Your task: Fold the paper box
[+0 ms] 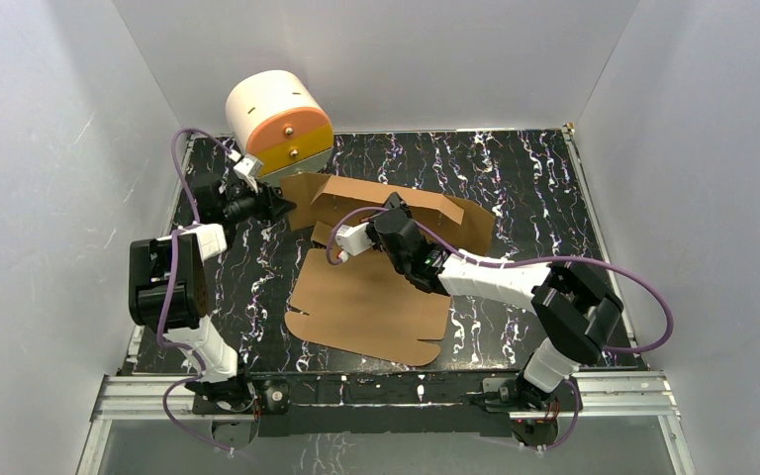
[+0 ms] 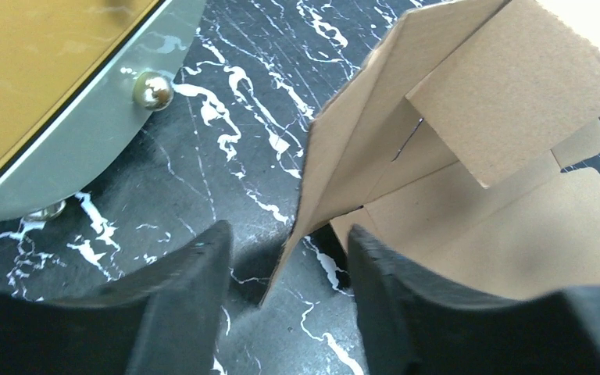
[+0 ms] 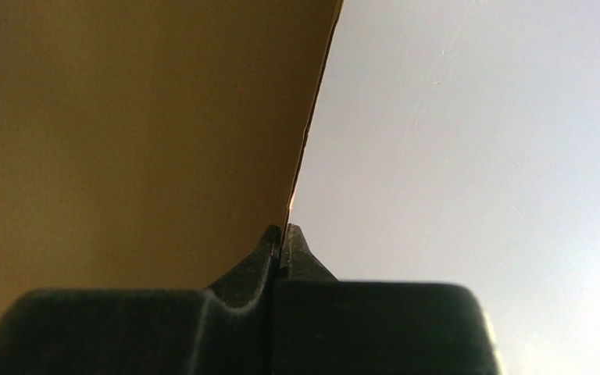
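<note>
Paper box [image 1: 366, 302]: brown cardboard, centre of the top view. The near panel lies flat on the desk [image 1: 534, 178]; the far walls are half-raised just beside the drawer cabinet [image 1: 279, 124].
Left jaws: partly open, straddling a standing wall edge, gripping nothing.
Right jaws: pinched tight on a thin panel edge.
Likely risks: the narrow pinch slips or creases the flap; the left jaws close off-line and push the wall over; the loose sheet slides.

No text, label, brand, number or sign can be read anywhere in these three views.
</note>
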### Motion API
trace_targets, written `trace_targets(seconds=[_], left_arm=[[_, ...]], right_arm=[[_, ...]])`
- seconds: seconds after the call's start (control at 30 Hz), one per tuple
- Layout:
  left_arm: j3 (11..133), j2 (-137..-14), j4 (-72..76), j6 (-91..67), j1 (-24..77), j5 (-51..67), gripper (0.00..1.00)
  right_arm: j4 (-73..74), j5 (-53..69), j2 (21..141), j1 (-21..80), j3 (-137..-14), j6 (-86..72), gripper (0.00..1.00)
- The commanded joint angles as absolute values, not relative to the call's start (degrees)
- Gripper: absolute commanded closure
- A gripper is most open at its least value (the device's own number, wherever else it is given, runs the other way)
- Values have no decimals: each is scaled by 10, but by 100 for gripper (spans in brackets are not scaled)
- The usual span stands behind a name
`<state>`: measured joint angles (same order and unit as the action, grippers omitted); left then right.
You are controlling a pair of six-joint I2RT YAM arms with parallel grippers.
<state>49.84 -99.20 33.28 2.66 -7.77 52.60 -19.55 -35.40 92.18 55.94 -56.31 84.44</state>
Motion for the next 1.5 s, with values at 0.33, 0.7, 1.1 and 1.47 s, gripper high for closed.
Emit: trace_targets(seconds=[0.33,0.7,1.1,1.47], left_arm=[[436,-890,337,98,-14,442,86],[373,-789,333,57,70,267,100],[279,-712,370,-24,152,182,100],[246,-713,410,-79,219,133,100]], right_arm=[[-227,-341,919,562,-564,854,100],[-276,-348,923,559,-556,876,100],[-307,-351,919,568,-521,879,100],[-311,-358,939,583,-511,871,100]])
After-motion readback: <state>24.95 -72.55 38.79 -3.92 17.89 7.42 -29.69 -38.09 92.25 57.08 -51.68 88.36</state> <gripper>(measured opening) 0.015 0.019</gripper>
